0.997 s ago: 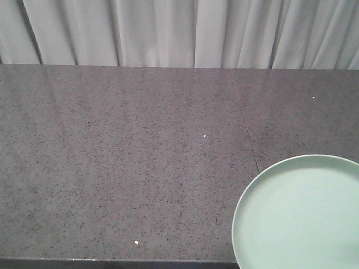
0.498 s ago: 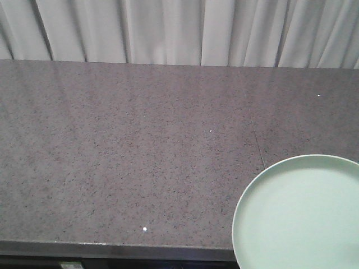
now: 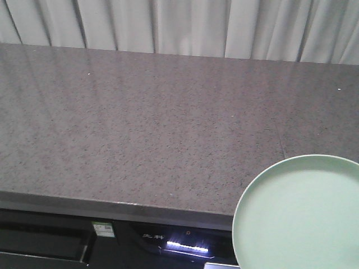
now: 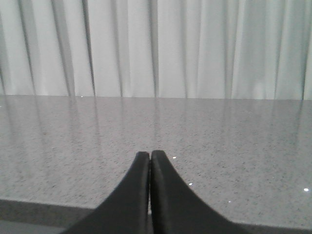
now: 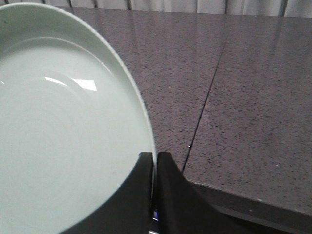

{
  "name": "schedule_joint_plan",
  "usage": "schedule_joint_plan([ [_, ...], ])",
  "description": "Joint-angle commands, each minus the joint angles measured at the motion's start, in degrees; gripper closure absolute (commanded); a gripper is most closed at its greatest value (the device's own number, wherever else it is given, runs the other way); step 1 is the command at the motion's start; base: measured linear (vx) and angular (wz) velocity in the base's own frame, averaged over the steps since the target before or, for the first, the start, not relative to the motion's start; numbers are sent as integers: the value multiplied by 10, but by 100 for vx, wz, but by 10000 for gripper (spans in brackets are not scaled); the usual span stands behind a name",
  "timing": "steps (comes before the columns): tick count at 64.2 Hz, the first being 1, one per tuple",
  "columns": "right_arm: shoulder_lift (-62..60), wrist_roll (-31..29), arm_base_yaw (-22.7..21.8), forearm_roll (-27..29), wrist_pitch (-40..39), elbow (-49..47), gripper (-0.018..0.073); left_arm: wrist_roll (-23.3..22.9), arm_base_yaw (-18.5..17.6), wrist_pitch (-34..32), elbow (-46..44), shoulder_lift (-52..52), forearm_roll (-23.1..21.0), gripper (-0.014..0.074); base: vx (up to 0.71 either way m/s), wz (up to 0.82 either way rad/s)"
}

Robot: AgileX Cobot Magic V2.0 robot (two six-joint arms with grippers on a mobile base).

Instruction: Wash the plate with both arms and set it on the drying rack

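Observation:
The pale mint-green plate [image 3: 300, 216] fills the lower right of the front view, held up in front of the counter. In the right wrist view the plate [image 5: 58, 136] covers the left half, and my right gripper [image 5: 154, 156] is shut on its rim, one black finger on each face. My left gripper [image 4: 149, 155] is shut with nothing between its fingers, hovering over the counter's front part. The drying rack is out of view.
A long speckled grey stone counter [image 3: 140, 123] runs across the scene, with a thin seam [image 5: 204, 107] on its right part. Pale curtains [image 3: 179, 25] hang behind it. Below the counter's front edge is a dark appliance panel with a lit strip [image 3: 179, 245].
The front view has drawn back and shifted: the counter's front edge and the dark panel beneath it now show. The plate stays at the same place in the frame.

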Motion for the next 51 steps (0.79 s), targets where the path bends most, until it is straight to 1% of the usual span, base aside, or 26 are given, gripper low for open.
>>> schedule_joint_plan([
  [1,7,0,-2,-2,-45,-15,564,-2,0,-38,9,-9,-2,602,-14,32],
  [22,7,0,-2,-2,-45,-15,564,-2,0,-38,9,-9,-2,602,-14,46],
  [51,7,0,-2,-2,-45,-15,564,-2,0,-38,9,-9,-2,602,-14,56],
])
